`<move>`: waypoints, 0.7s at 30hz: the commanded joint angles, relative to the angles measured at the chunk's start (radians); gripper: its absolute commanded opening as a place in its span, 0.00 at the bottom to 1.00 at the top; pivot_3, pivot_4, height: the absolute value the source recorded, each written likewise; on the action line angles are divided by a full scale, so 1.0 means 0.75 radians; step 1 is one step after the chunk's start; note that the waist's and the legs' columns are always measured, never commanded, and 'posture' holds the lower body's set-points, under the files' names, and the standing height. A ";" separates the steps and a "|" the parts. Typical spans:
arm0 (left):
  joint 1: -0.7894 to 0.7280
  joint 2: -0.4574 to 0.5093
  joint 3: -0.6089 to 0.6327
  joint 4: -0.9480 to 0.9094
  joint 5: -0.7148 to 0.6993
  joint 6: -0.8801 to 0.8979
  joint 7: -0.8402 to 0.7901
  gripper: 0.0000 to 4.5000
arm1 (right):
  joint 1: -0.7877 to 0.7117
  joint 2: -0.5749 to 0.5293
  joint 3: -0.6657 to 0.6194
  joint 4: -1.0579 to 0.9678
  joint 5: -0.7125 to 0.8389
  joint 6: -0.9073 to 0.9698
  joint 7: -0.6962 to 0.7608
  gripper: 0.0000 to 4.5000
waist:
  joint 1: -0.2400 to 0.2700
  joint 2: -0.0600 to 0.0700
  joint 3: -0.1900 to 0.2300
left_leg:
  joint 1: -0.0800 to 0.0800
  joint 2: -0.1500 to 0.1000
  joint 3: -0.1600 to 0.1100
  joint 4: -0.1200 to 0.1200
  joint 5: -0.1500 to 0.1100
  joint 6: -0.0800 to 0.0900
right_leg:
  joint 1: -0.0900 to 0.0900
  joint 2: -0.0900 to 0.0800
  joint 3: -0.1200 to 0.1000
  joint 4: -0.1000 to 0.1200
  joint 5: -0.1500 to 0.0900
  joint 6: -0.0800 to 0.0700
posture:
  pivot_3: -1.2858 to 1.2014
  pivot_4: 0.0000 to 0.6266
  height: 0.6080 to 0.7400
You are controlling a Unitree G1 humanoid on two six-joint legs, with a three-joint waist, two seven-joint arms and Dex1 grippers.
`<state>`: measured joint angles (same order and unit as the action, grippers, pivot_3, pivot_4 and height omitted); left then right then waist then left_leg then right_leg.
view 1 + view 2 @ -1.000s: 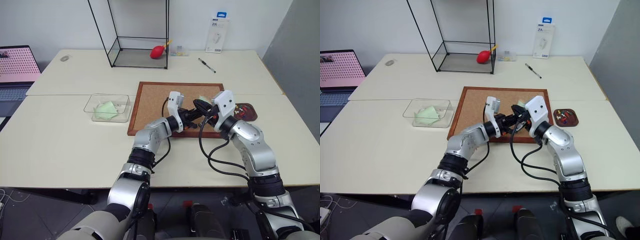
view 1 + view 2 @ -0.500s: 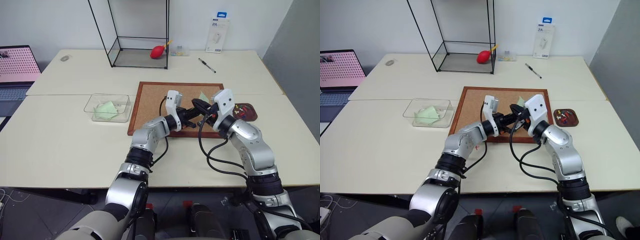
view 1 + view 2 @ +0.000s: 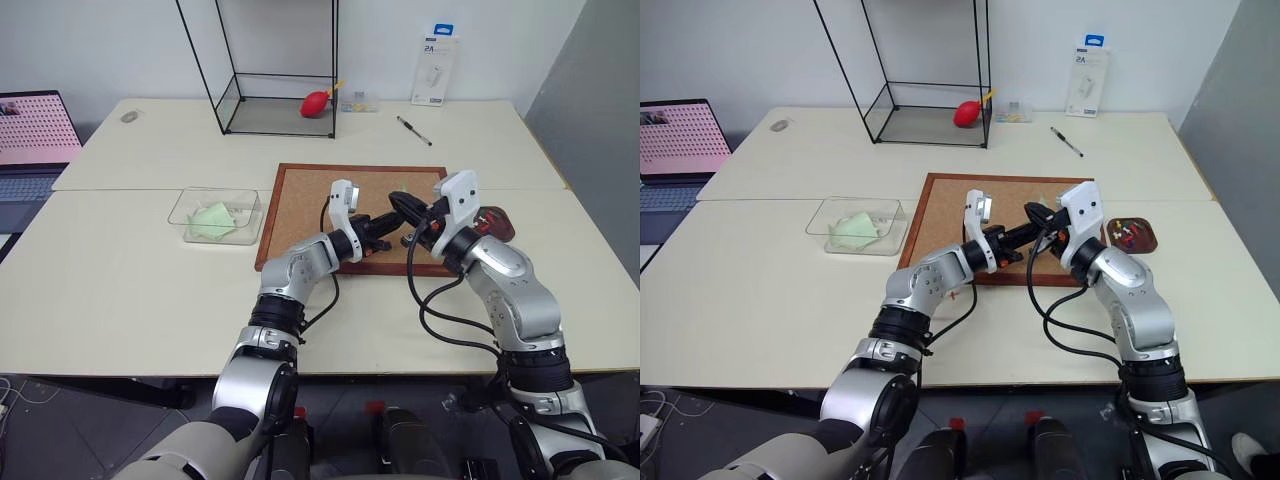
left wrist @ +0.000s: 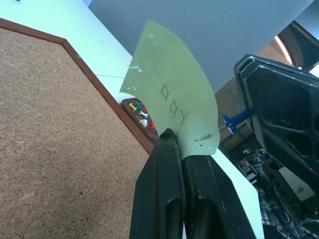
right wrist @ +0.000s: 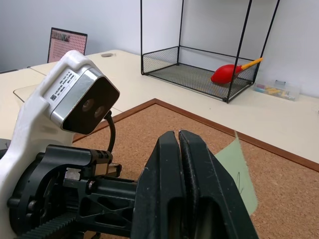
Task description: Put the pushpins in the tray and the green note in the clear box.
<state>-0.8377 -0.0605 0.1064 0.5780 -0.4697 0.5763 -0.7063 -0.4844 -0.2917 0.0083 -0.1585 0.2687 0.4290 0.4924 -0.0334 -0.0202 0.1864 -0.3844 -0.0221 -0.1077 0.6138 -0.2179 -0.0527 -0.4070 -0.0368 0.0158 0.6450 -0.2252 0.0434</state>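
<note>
While both arms meet over the cork board (image 3: 310,205), the writing comes first: the white packet (image 3: 436,71) against the back wall has a blue tab and reads "2A" near its top, the rest too small to read. The green note (image 4: 172,107) carries a few handwritten strokes in dark ink, three or four characters, not legible, plus small pin holes along its edges.

Now the pincers. The left gripper (image 4: 174,144) has its two black fingers pressed together on the note's lower edge, and the slip stands up from the fingertips, slightly curled, above the board. In the head view the note (image 3: 402,194) peeks out pale green between the two grippers. The right gripper (image 5: 178,137) is fully closed too, fingers pressed together with a blue pushpin between them; the note sits just beside its tips, and whether they touch it I cannot tell.

Off the board's right edge sits the tray (image 3: 1132,233), with pushpins (image 4: 139,113) already in it, red, yellow, green and white heads. The clear box (image 3: 216,215) lies on the table left of the board, well apart from the grippers, and it holds another pale green slip (image 3: 211,220).
</note>
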 commanded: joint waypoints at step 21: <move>0.001 0.023 -0.001 -0.018 0.033 -0.140 0.031 0.02 | -0.067 0.018 -0.163 -0.110 0.210 0.178 -0.123 0.00 | 0.001 0.000 0.000 | 0.000 0.000 0.000 0.000 0.000 0.000 | 0.000 0.000 0.000 0.000 0.000 0.000 | 0.52 0.24 1.00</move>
<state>-0.8306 -0.0442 0.1112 0.5661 -0.4563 0.5024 -0.6906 -0.5116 -0.2720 -0.0894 -0.1837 0.4016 0.5605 0.4081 -0.0330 -0.0202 0.1864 -0.3846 -0.0221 -0.1076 0.6137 -0.2179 -0.0527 -0.4071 -0.0367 0.0158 0.6449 -0.2252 0.0434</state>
